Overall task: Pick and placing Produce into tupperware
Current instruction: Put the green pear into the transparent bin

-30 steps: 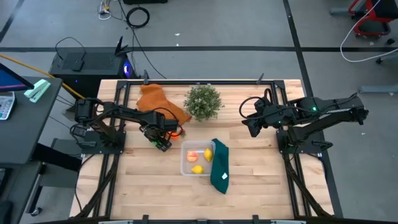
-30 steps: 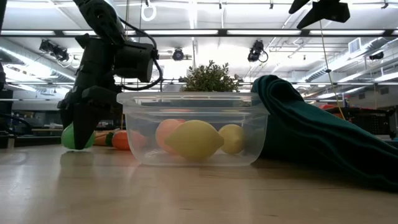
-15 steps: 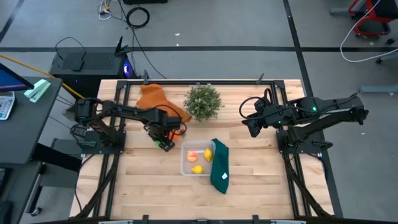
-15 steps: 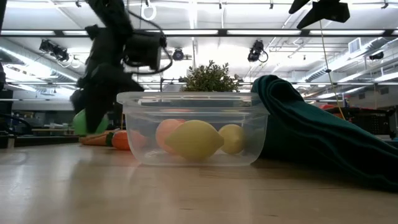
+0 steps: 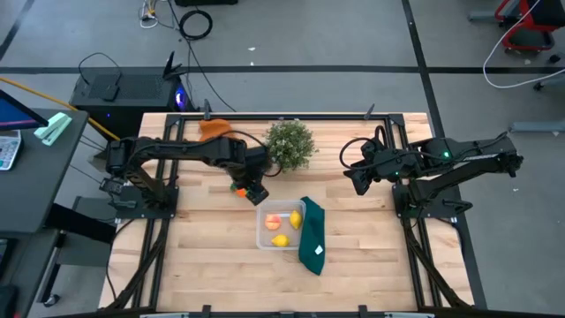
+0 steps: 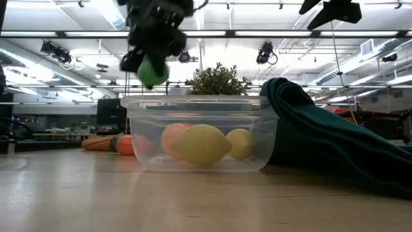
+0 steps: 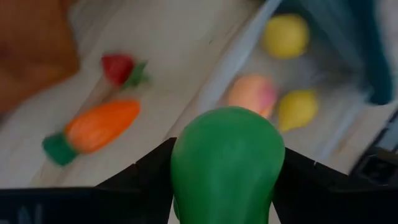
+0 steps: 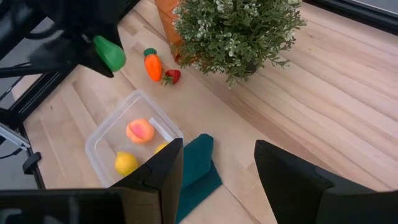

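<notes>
My left gripper (image 5: pixel 252 190) is shut on a green pear-shaped fruit (image 6: pixel 152 71) and hangs above the table, just off the far left corner of the clear tupperware (image 5: pixel 262 237). Inside the tupperware lie a pink peach (image 5: pixel 273 222) and two yellow lemons (image 5: pixel 296 218). An orange carrot (image 7: pixel 93 127) and a small red fruit (image 7: pixel 121 67) lie on the wood beside the tupperware's left side. My right gripper (image 8: pixel 214 180) waits open, high over the table's right part, holding nothing. My left gripper pinches the green fruit by its two sides (image 7: pixel 180 177) between its two fingers (image 7: pixel 143 183). The fingers slant steeply down from above. The fruit is lifted clear of the table, higher than the tupperware's rim, its broad end pointing away from the gripper.
A bushy potted plant (image 5: pixel 289 144) stands at the far middle, with an orange cloth (image 5: pixel 212 126) to its left. A dark green cloth (image 5: pixel 311 234) is heaped against the tupperware's right side. Bare wood lies at the near left and right.
My left gripper has risen from the table and gone toward the table's right edge, up to the tupperware's far left corner, tipping more steeply downward. The green fruit, which was on the wood, has been lifted clear to above the rim.
</notes>
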`<state>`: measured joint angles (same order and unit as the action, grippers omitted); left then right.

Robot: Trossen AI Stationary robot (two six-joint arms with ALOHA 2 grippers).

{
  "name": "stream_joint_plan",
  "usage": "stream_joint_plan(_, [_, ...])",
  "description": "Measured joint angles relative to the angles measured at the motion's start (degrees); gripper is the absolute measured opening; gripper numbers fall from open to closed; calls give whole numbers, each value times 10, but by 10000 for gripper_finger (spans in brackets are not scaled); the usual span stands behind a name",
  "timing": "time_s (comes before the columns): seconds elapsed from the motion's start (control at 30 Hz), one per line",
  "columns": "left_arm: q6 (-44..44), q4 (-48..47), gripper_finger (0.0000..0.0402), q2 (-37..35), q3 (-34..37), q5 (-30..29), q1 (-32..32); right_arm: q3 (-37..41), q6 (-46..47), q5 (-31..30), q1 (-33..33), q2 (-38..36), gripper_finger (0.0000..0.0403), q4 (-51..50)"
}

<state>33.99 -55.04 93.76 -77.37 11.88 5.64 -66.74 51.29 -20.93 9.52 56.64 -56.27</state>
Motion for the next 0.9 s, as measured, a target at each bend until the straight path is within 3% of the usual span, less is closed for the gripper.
stream_joint_plan(0.37, [-2, 83, 226, 11, -30, 2, -53, 0, -5, 0, 0, 0, 165, 0])
stream_joint_plan(0.9, [-32, 185, 227, 152, -29, 45, -82, 0, -5, -10, 0, 0, 165, 2])
